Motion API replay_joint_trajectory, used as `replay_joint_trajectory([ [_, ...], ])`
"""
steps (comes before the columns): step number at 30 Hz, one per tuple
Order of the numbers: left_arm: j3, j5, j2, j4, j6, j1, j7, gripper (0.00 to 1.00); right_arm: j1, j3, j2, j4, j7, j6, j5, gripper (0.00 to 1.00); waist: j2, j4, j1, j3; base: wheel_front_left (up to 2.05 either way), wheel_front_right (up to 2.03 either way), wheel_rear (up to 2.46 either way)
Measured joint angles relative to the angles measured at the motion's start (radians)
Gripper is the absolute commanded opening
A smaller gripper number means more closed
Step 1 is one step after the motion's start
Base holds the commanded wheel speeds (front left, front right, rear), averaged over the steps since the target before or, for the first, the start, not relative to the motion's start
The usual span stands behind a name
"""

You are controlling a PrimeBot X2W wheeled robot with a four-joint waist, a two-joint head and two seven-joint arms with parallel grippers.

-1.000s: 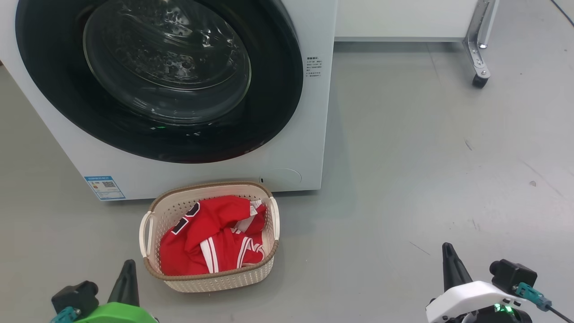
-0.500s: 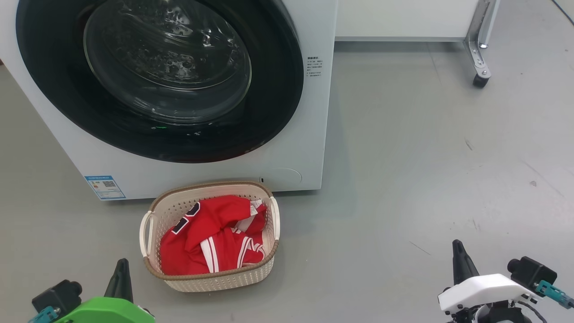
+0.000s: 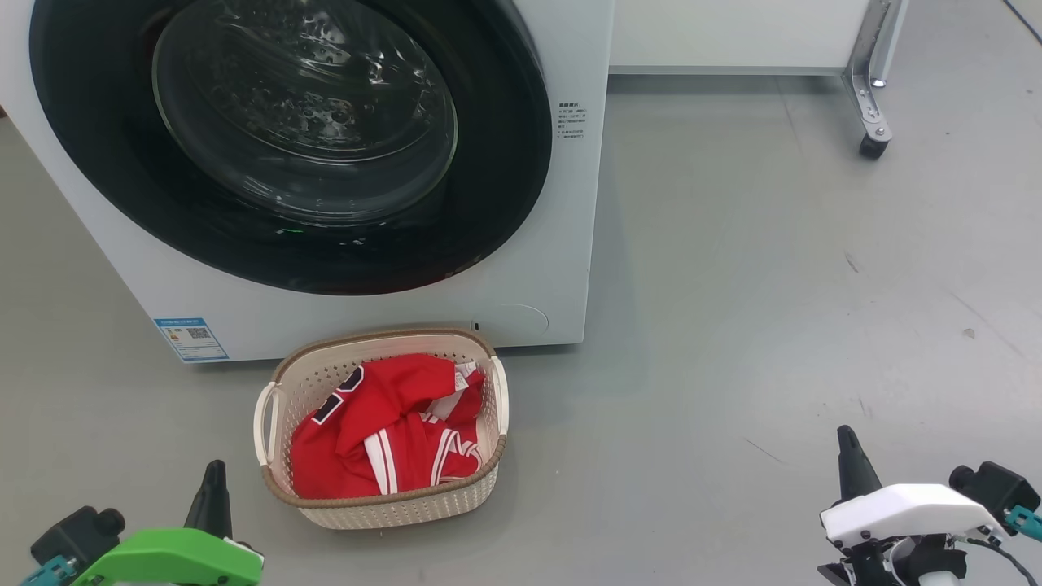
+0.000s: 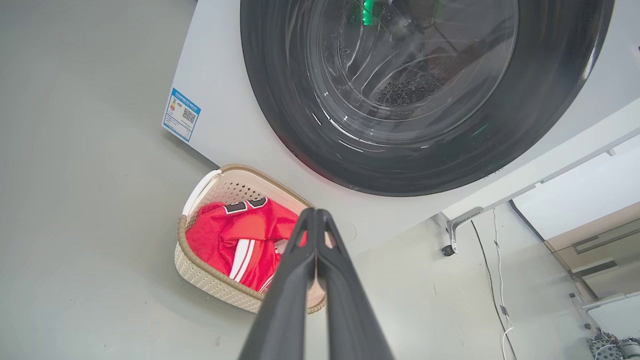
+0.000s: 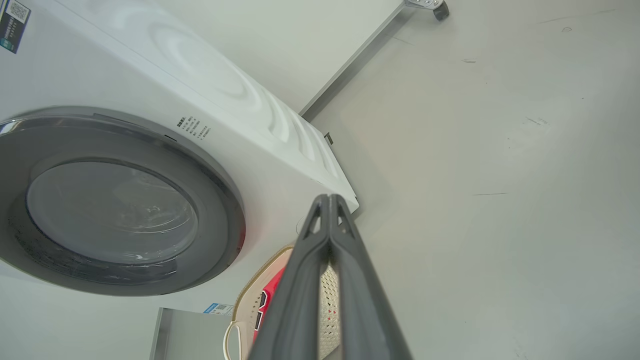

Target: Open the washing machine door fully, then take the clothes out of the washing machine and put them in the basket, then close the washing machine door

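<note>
The left gripper (image 3: pixel 215 482) has its two dark fingers pressed together with nothing between them. It hangs low at the left of the head view, over the grey floor (image 3: pixel 773 285) just left of the basket (image 3: pixel 391 509) and apart from it. The right gripper (image 3: pixel 849 456), also pressed together and empty, sits well off to the right above bare floor. The clothes (image 3: pixel 383 431), red with white stripes and a bit of black lettering, lie bunched inside the basket and fill most of it. The basket stands on the floor just in front of the washing machine (image 3: pixel 562 244), below the lowest part of the washing machine door (image 3: pixel 505 163), and lies between the two grippers. The door's glossy black rim sits flush against the white front, with the clear glass bowl at its centre. A blue label (image 3: pixel 190 339) is low on the front at the left, and a round flap (image 3: pixel 521 319) is low at the right, just behind the basket's far rim. Behind and to the right, a white panel (image 3: pixel 733 37) rests on a metal leg (image 3: pixel 867 73) ending in a caster (image 3: pixel 871 146). In the left wrist view a thin cable (image 4: pixel 500 280) trails along the floor beside that leg. The machine's right edge drops straight to the floor, and beyond it the floor is wide and open with a few faint scuffs. A narrower strip is open to the left of the basket.
</note>
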Motion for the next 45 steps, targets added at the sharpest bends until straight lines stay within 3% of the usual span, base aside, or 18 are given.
replay_joint_trajectory([
  [45,0.098,-0.607,-0.012,-0.029,-0.063,-0.057,0.136,0.0,-0.061,-0.137,-0.021,-0.037,0.152,0.028,0.593,0.0,0.0,0.003,0.0,0.003,0.0,0.0,0.0],
])
